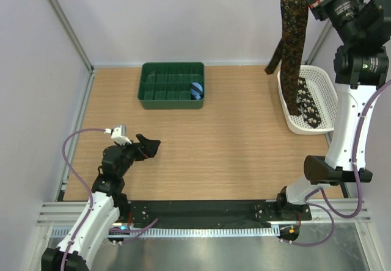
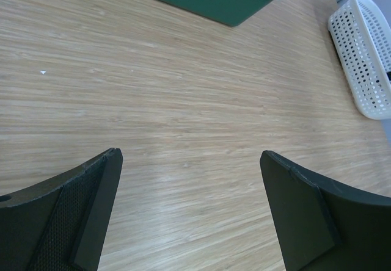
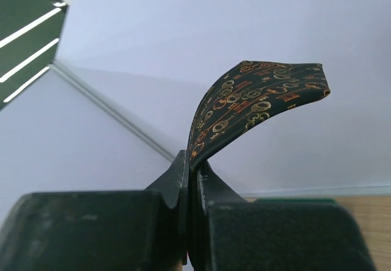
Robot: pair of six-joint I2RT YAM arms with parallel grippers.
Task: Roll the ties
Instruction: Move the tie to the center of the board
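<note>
Starting nearest the bases, the left gripper (image 1: 148, 147) hovers low over the wooden table (image 1: 232, 161) with its jaws spread wide and nothing between them; its own camera shows only bare wood grain between the two dark fingers. Beyond it, the open middle of the table looks like the natural place to lay a tie flat for rolling. Farther back on the right stands the white basket (image 1: 327, 82), with a black tie (image 1: 310, 107) with pale spots lying in it. High above the basket, the right gripper (image 3: 192, 174) has its jaws pressed together on the brown speckled tie (image 1: 294, 33). A short curl of fabric stands up past the fingers. A wide length hangs down to the basket, and a narrower one ends just left of its rim. Whether the wide end has cleared the basket I cannot tell. The step in hand appears to be drawing this tie out. To do it well, the tail should come free of the rim before the arm swings left. The swing should be slow, so the fabric neither sways nor drags the black tie along. The tail should then touch down first and the length be laid straight, within the left gripper's reach. Farthest back sits the green tray (image 1: 171, 102), with a small blue striped roll (image 1: 197, 91) in a right-hand compartment.
</note>
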